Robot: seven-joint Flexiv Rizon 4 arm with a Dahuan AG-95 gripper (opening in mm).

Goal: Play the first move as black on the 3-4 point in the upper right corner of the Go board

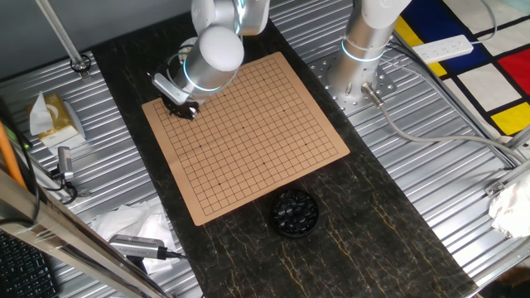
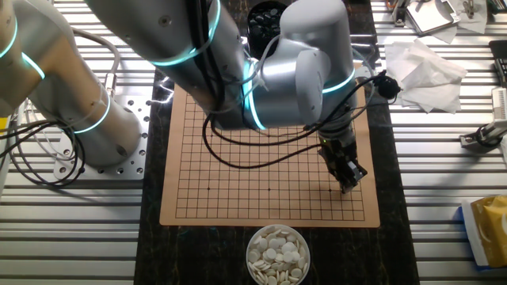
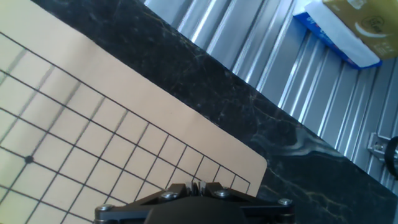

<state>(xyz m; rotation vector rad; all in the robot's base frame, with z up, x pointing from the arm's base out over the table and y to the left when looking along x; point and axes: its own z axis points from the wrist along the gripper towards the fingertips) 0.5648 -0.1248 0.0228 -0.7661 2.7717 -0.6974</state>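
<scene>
Well, reading one fixed view from the left: the end effector [image 1: 184, 109] is hanging over the left corner of the Go board [image 1: 257, 132], w/ the bowl of black stones [image 1: 295, 213] sitting on the tabletop just past the board's near edge, and the arm's base is standing further right.

No single black stone is showing anywhere on the grid, so I'm judging it's either between the fingertips or not picked yet (can't tell which). In the hand view the end effector [image 3: 198, 185] is looking nearly drawn together, but the tips are showing only small, so whether it's clenched on anything I can't say. A star dot [image 3: 28, 159] is showing at left there. The 3-4 point, being unmarked, is probably lying one crossing off it, but I'm not managing to single it out.

Handling, as a judgement:
- The stone is likely behaving light, hard, glossy and slippery, so it's prone to squirting out of a pinch.
- Best hold is probably across the rim, at the widest diameter.
- Being round, it's pointing nowhere and has no long axis in plan; only its thin axis matters, and that should be standing vertical at release.
</scene>
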